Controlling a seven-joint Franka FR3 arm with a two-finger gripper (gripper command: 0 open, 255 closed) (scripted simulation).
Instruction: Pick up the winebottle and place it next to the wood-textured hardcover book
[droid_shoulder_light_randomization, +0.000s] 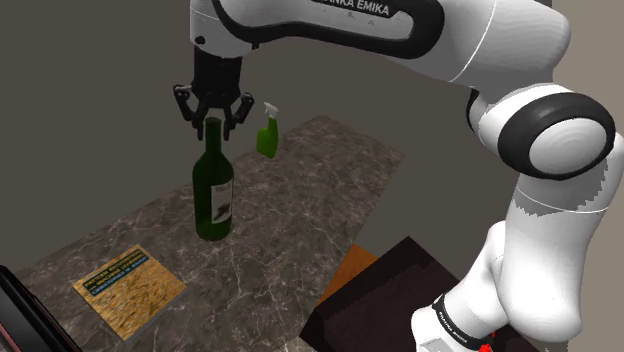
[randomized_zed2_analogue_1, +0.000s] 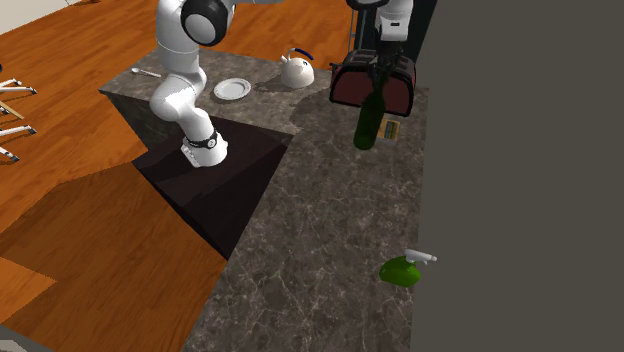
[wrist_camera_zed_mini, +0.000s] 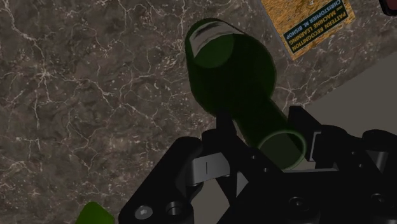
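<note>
A: Closest in, the dark box stand (droid_shoulder_light_randomization: 390, 290), with the dark veined marble counter (droid_shoulder_light_randomization: 300, 200) just past it.

B: On that counter a flat wood-textured hardcover book with a blue title strip (droid_shoulder_light_randomization: 128, 288) lies on the near side of the dark green glass wine bottle with a white label (droid_shoulder_light_randomization: 213, 195), apart from it.

A: And the bottle stands upright, neck inside the open all-black two-finger gripper (droid_shoulder_light_randomization: 213, 125), jaws clear of the glass to either side just under the rim.

B: Base on the stone or just off it? I cannot tell.

A: The glass is too dark to show any contents. Beyond the bottle there's a green spray bottle with a white trigger (droid_shoulder_light_randomization: 267, 138), close to the grey wall (droid_shoulder_light_randomization: 90, 90).

B: In the second exterior view the bottle covers part of the book. Right behind the bottle sits a dark red two-slot toaster (randomized_zed2_analogue_1: 345, 85), which swallows the gripper's black outline.

A: Farther past the bottle that way are a white kettle (randomized_zed2_analogue_1: 296, 70) and a round white plate (randomized_zed2_analogue_1: 232, 89).
</note>
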